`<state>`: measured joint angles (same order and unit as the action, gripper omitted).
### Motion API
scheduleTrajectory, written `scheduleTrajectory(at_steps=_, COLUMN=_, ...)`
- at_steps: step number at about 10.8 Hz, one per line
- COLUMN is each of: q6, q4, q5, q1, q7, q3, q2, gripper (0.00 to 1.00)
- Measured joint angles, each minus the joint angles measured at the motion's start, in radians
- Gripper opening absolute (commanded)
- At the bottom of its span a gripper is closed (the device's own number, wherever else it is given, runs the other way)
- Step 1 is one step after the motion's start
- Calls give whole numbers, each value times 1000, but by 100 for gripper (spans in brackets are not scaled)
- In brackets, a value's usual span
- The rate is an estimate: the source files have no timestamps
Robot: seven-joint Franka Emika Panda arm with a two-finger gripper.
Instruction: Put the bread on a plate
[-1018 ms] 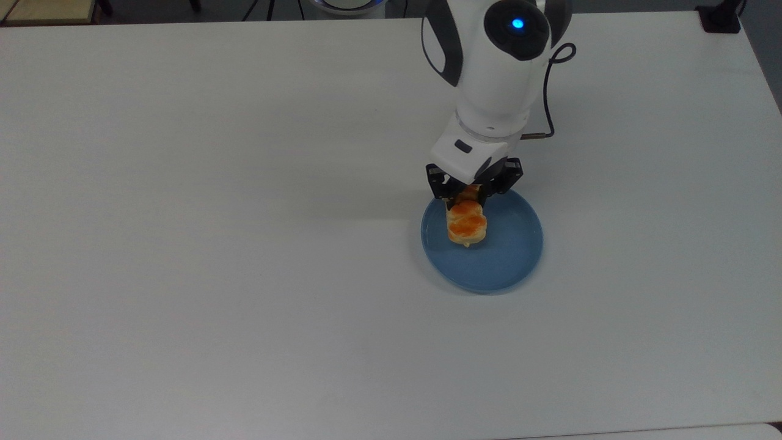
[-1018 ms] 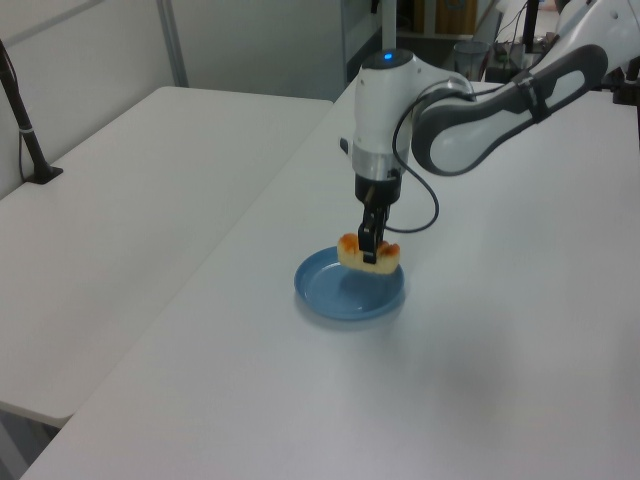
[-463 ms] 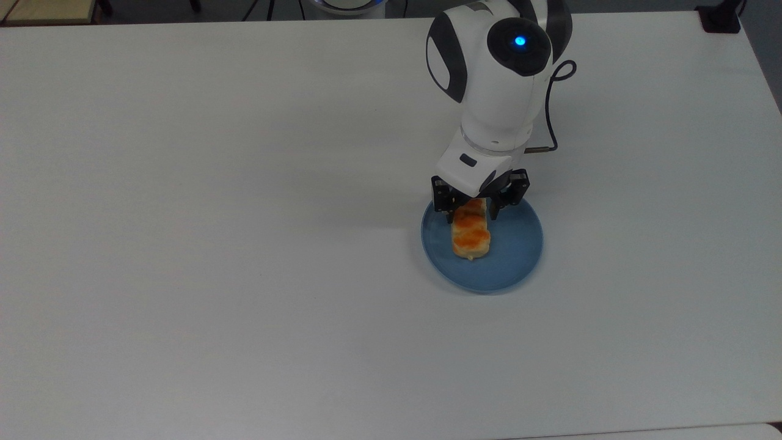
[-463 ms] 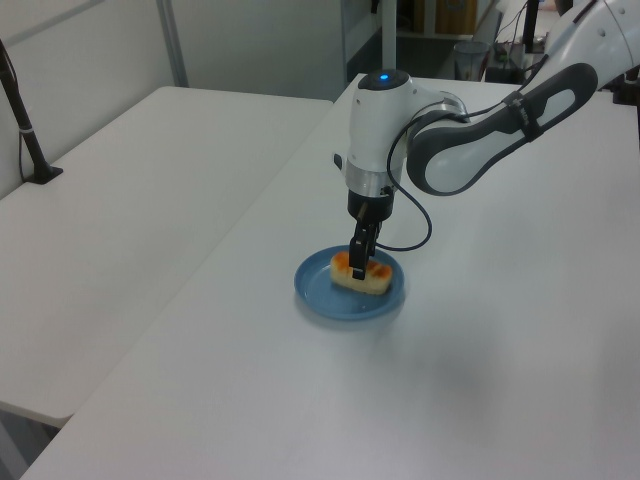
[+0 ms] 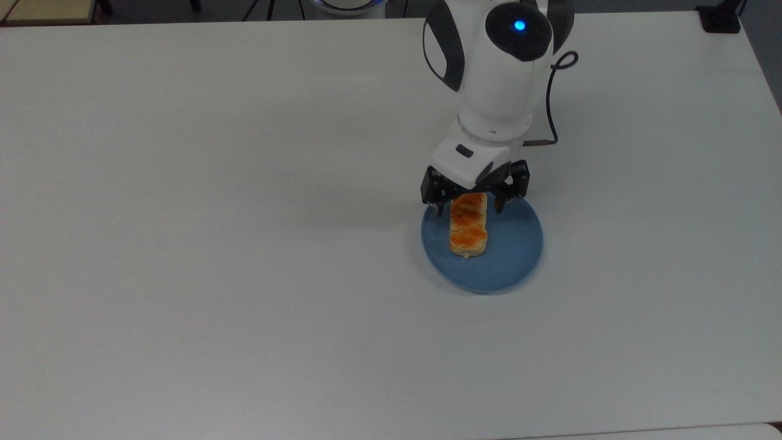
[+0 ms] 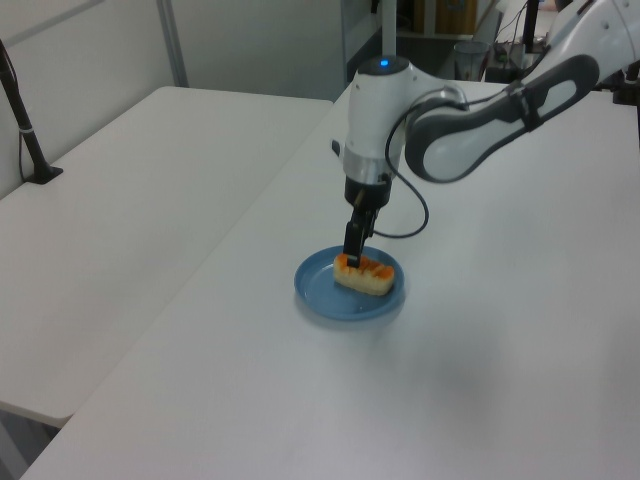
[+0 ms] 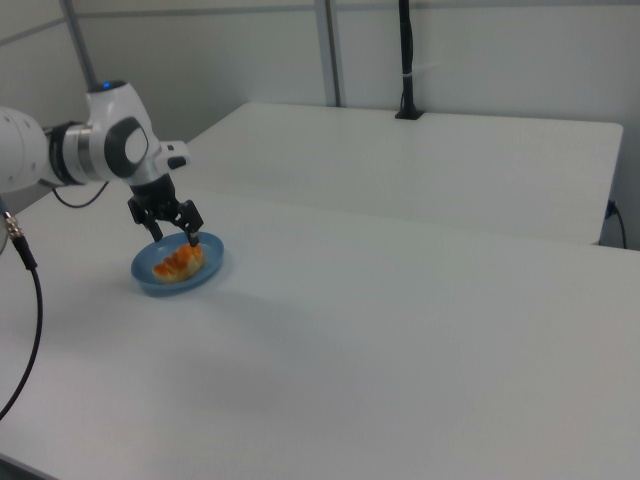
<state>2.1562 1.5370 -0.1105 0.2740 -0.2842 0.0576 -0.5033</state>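
A: Bread [image 5: 468, 225] lies flat in the plate [image 5: 516, 256], long axis running up-down in the top view, toward the top view's left half of the dish. Glazed side up

B: End effector [image 5: 468, 206] state?

A: Spread wide, one finger on each side of the bread's far end, gaps visible on both sides in the top view. Not gripping anything. My read: release is done, fingers are parted that far so they come up without dragging the bun

B: Why is it off-centre on the plate?

A: Probably just where the descent landed. Whole bun is inside the rim, so I'd call the task met. Plate sits on the surface [image 5: 244, 244] about midway between the arm's base side and the opposite edge

B: What can't you confirm?

A: Far end of the bread is under the wrist housing in the top view, so I can't see how close it gets to the rim there. In the left view [image 6: 366, 274] one finger overlaps the bun; can't tell from it alone whether it touches. Right view [image 7: 177, 263] shows the fingers above the plate [image 7: 205, 272], tips hard to make out. Height above the bread is unclear
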Motion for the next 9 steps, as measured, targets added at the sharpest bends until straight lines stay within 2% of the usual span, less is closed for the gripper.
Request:
scheduleTrajectory(at_steps=3, q6=-292, q4=-11, q5=-30, q1=-38, q7=6, q3=-20, q2=152, gripper=100)
scheduleTrajectory(at_steps=5, q6=-442, q4=2, q5=-31, q1=-96, q7=118, q3=-24, q2=270, gripper=100)
scheduleTrajectory(at_steps=9, q6=-548, q4=26, q5=54, q1=-263, q7=184, q3=-28, q2=444, gripper=100)
